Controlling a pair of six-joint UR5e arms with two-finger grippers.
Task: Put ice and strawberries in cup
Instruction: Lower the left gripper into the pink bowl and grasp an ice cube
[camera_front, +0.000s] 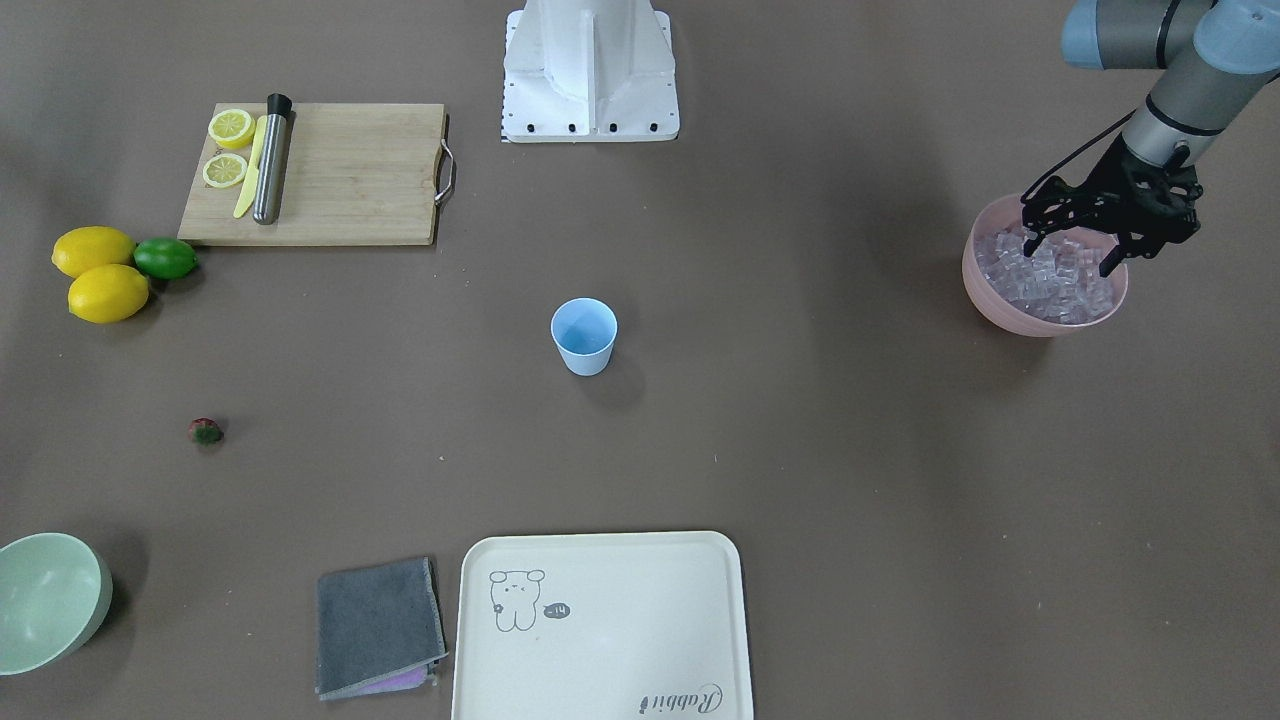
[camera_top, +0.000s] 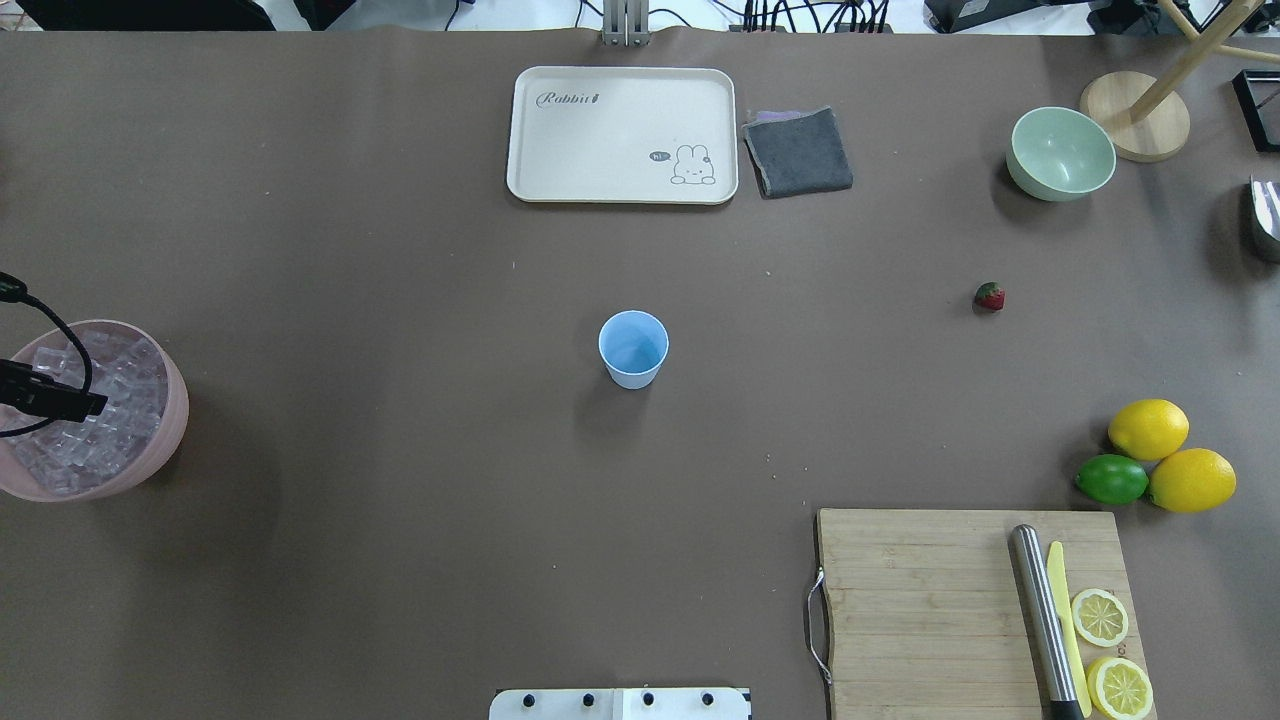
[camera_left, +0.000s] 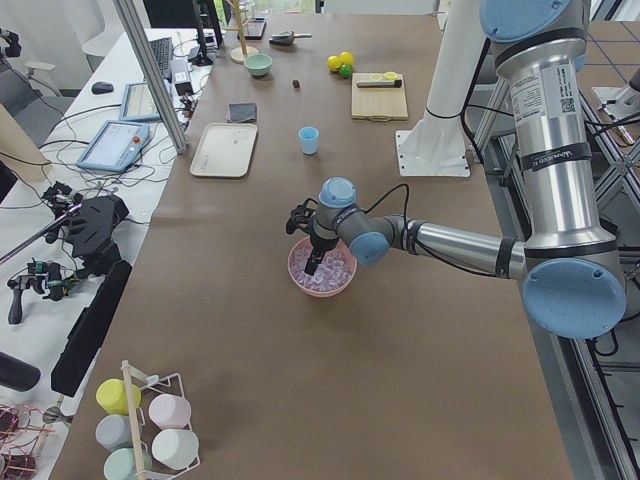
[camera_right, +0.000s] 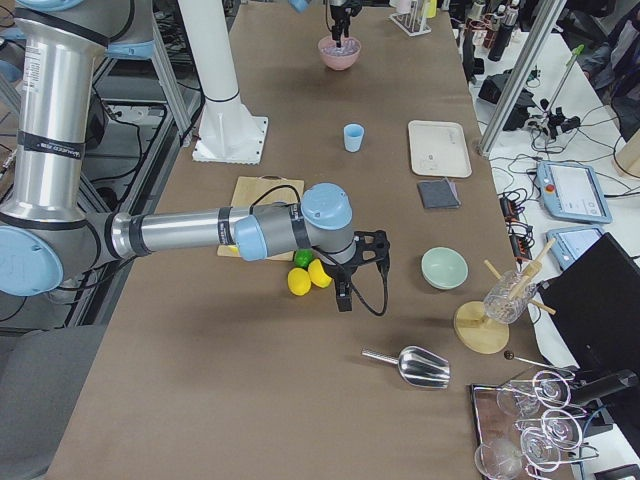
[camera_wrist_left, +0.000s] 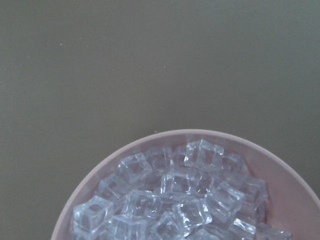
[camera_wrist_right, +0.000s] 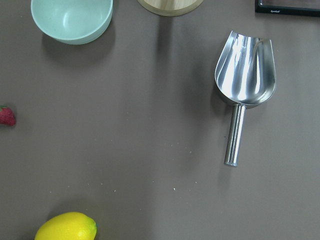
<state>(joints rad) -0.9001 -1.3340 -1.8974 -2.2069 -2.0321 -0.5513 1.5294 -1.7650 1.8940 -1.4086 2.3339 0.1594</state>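
Observation:
The light blue cup (camera_front: 584, 335) stands upright and empty at the table's middle, also in the overhead view (camera_top: 633, 348). The ice (camera_front: 1050, 282) fills a pink bowl (camera_front: 985, 292) at the robot's left end; the left wrist view shows the cubes (camera_wrist_left: 175, 200) close up. My left gripper (camera_front: 1070, 254) is open, its fingertips above the cubes. The strawberry (camera_front: 205, 431) lies alone on the table on the robot's right side (camera_top: 989, 296), and at the right wrist view's left edge (camera_wrist_right: 7, 116). My right gripper (camera_right: 343, 290) hovers beside the lemons; it is open.
Two lemons (camera_top: 1150, 428) and a lime (camera_top: 1112, 479) lie by a cutting board (camera_top: 930, 600) with lemon halves, a knife and a metal muddler. A cream tray (camera_top: 620, 135), grey cloth (camera_top: 798, 152) and pale green bowl (camera_top: 1060, 153) sit along the far edge. A metal scoop (camera_wrist_right: 243, 85) lies beyond.

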